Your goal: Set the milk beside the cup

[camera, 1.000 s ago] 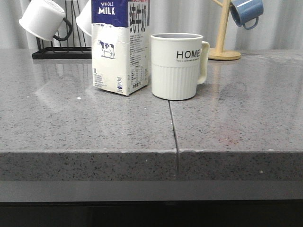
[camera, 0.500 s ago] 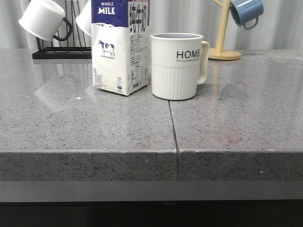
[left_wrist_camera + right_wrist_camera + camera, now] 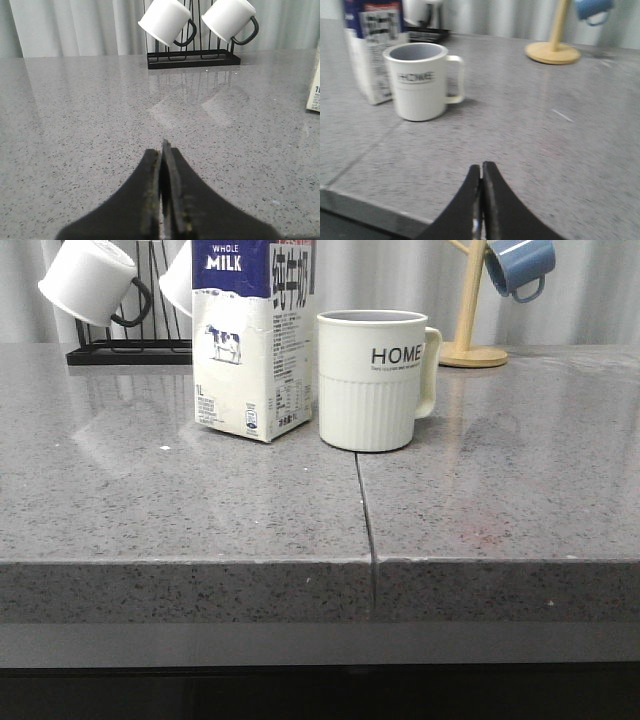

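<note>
Neither milk nor cup has shifted over the last second: my milk [image 3: 254, 340] stands just left of the cup [image 3: 372, 379], both claws [image 3: 163, 150] [image 3: 481, 172] pressed together, empty, so placement looks finished.

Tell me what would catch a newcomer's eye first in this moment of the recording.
First the milk, a tall white carton with a blue top, standing upright mid-counter just left of the cup, a large cream mug lettered HOME with its handle pointing right. Next, the mug racks along the back: white mugs on a black rack at left, a blue mug on a wooden stand at right. Both grippers are shut and empty.
</note>
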{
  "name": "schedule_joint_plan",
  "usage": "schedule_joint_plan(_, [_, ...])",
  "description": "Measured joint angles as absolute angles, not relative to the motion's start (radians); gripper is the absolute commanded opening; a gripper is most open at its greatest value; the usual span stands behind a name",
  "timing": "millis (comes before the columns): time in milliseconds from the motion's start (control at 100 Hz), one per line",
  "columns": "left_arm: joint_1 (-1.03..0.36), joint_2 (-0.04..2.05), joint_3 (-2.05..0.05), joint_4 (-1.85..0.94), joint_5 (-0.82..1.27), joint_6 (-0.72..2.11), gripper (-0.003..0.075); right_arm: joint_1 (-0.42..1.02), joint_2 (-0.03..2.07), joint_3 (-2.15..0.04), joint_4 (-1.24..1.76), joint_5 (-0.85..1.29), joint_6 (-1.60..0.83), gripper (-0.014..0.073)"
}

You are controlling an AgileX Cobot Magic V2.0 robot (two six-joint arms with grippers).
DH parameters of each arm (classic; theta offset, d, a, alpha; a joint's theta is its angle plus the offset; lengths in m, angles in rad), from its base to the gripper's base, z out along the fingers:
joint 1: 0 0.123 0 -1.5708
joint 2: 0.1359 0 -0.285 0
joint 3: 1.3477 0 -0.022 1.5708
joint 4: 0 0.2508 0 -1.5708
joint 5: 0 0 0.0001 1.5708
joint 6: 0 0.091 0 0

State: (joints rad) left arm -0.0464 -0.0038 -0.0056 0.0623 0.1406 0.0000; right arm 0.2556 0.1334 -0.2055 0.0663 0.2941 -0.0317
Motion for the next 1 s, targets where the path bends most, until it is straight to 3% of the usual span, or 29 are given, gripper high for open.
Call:
schedule_joint_plan(340, [-0.046, -0.004, -0.006, 0.062, 0.141, 0.000, -0.0021, -0.020, 0.095, -0.054, 0.059, 0.197, -0.032, -0.0066])
schedule_joint_plan(550, [-0.046, -0.004, -0.006, 0.062, 0.143, 0.000, -0.0021, -0.041, -0.004, 0.024, 0.053, 0.128, -0.032, -0.0066])
schedule_joint_plan(1000, [-0.046, -0.004, -0.006, 0.062, 0.143, 0.000, -0.0020, -0.041, -0.010, 0.026, 0.047, 0.134, -0.033, -0.0066])
